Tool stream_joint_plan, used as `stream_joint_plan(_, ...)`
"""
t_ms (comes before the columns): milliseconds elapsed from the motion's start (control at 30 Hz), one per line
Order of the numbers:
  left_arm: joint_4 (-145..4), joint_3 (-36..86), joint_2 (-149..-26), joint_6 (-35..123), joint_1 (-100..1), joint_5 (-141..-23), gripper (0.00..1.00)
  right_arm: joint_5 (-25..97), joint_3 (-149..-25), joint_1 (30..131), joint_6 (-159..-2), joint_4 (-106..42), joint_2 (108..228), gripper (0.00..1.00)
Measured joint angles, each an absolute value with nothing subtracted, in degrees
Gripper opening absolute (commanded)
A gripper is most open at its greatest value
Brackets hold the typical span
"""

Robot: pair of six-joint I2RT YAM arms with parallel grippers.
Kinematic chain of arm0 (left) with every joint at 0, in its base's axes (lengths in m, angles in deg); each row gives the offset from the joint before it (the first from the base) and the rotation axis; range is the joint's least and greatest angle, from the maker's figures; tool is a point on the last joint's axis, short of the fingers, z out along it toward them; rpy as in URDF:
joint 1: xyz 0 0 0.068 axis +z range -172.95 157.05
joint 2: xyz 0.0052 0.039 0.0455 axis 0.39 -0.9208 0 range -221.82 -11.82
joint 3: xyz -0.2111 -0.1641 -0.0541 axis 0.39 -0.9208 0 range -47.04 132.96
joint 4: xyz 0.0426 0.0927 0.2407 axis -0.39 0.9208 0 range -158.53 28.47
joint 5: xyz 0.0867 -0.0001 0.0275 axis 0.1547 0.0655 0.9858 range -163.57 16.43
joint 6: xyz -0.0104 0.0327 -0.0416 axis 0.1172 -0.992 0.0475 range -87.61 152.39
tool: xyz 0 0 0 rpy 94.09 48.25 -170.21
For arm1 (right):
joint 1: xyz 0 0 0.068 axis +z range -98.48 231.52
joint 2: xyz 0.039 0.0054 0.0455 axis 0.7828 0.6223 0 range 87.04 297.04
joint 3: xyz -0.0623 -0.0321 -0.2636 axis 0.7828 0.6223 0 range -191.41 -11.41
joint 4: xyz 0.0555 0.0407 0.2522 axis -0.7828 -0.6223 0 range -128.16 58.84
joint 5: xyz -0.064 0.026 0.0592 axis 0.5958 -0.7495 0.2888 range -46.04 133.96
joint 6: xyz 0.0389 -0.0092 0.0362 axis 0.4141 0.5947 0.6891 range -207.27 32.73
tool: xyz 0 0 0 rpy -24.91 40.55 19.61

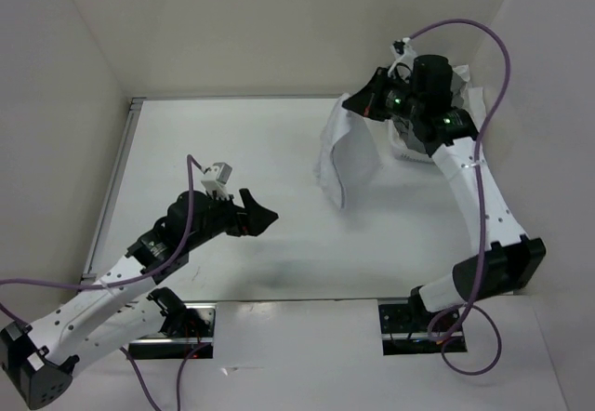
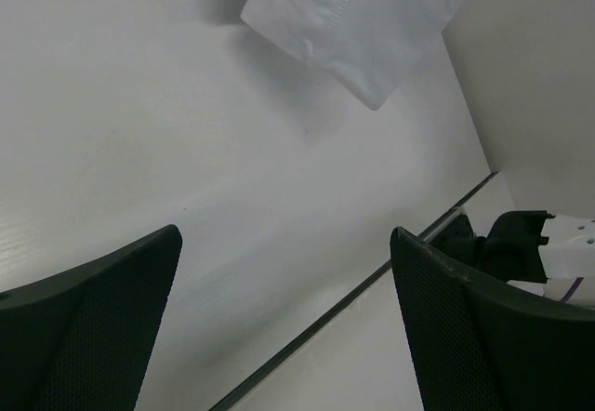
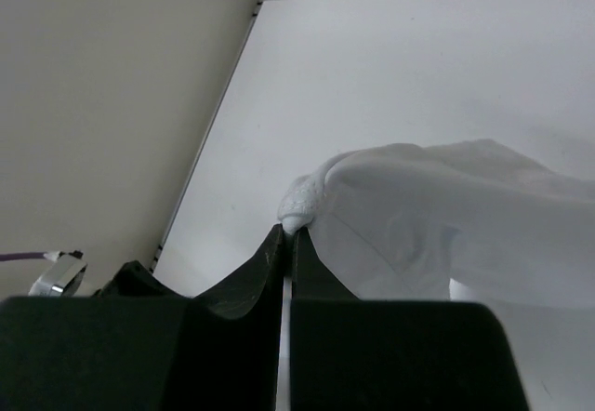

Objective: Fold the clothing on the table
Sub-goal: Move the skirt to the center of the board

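The right gripper point(image 3: 286, 232), its jaws closed tight, pinches only a small bunched edge of the clothing point(image 1: 349, 155), which hangs from it in a crumpled drape over the far right part of the table point(image 1: 232, 141). So slight a hold could slip under the fabric's weight, and a drape carried from one point is likely to twist and land creased rather than flat. The left gripper point(image 1: 253, 214), jaws spread wide and holding nothing, hovers left of centre, well apart from the clothing, whose lower end lies to its far right.
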State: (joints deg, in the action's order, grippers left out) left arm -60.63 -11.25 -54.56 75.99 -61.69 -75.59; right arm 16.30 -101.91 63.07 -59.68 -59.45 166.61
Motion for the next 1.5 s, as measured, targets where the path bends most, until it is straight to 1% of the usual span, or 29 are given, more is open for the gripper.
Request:
stream_joint_plan(233,-63.42,-10.99,-57.40,76.05,-61.69,-76.02,0.99,17.09,-107.33,68.05,-59.64,-59.69,178.39,0.00)
stream_joint_plan(467,-64.30,-10.05,-61.22,76.05,-61.65,-76.42,0.99,17.59,-131.79,75.29,-61.21,-62.16,192.64,0.00)
stream_joint_plan(567,-64.28,-9.92,-61.18,76.05,-61.65,-76.42,0.99,18.57,-153.43,77.63,-62.83,-67.28,201.47,0.00)
stream_joint_plan(600,-64.28,-9.87,-61.07,76.05,-61.65,-76.40,0.99,19.95,-166.15,78.39,-63.72,-68.65,205.65,0.00)
stream_joint_plan(767,-63.71,-9.87,-59.17,76.07,-61.26,-76.31,0.99,22.33,-167.63,78.39,-64.86,-72.63,203.35,0.00)
stream_joint_plan(867,-63.27,-9.87,-58.08,76.07,-61.21,-76.22,0.99,24.78,-165.03,78.39,-65.38,-76.08,202.72,0.00)
stream_joint_plan(933,-62.99,-9.87,-57.75,76.05,-61.21,-76.18,0.99,26.71,-161.06,78.39,-65.58,-77.94,202.59,0.00)
stream_joint_plan(1033,-62.35,-9.87,-57.60,76.05,-61.21,-75.87,0.99,29.77,-146.41,78.06,-65.17,-78.53,199.98,0.08)
stream_joint_plan(1067,-62.15,-9.87,-57.57,76.05,-61.17,-75.74,0.99,30.62,-139.77,77.84,-65.01,-77.96,198.63,0.12)
stream_joint_plan(1133,-61.83,-9.87,-57.51,76.03,-60.86,-75.54,0.99,32.63,-127.13,76.88,-64.42,-78.12,196.01,0.15)
stream_joint_plan(1167,-61.63,-9.87,-57.47,76.01,-60.75,-75.32,0.99,33.55,-121.41,76.14,-64.31,-77.96,194.63,0.25)
stream_joint_plan(1200,-61.48,-9.87,-57.42,76.01,-60.67,-75.32,0.99,34.84,-114.87,75.05,-64.07,-78.47,192.68,0.31)
stream_joint_plan(1233,-61.26,-9.87,-57.40,75.99,-60.53,-75.26,0.99,35.75,-110.48,74.24,-64.01,-78.16,191.13,0.34)
stream_joint_plan(1267,-61.15,-9.87,-57.38,75.92,-60.36,-75.19,0.99,36.56,-105.95,73.50,-64.25,-77.77,189.08,0.46)
stream_joint_plan(1333,-61.11,-9.87,-57.47,75.86,-60.21,-75.15,0.99,37.83,-98.48,72.07,-64.62,-77.79,184.16,0.55)
stream_joint_plan(1367,-61.15,-9.87,-57.64,75.79,-60.10,-75.15,0.99,38.07,-95.18,71.81,-65.03,-76.92,181.34,0.63)
stream_joint_plan(1400,-61.19,-9.87,-58.03,75.75,-59.94,-75.17,0.99,38.22,-92.51,71.83,-65.36,-76.70,178.43,0.63)
stream_joint_plan(1467,-61.50,-9.96,-59.32,75.66,-59.73,-75.39,0.99,38.42,-89.08,72.18,-65.84,-75.58,174.19,0.67)
stream_joint_plan(1500,-62.07,-10.22,-60.24,75.59,-59.66,-75.76,0.99,38.88,-87.75,72.27,-66.04,-74.84,172.62,0.67)
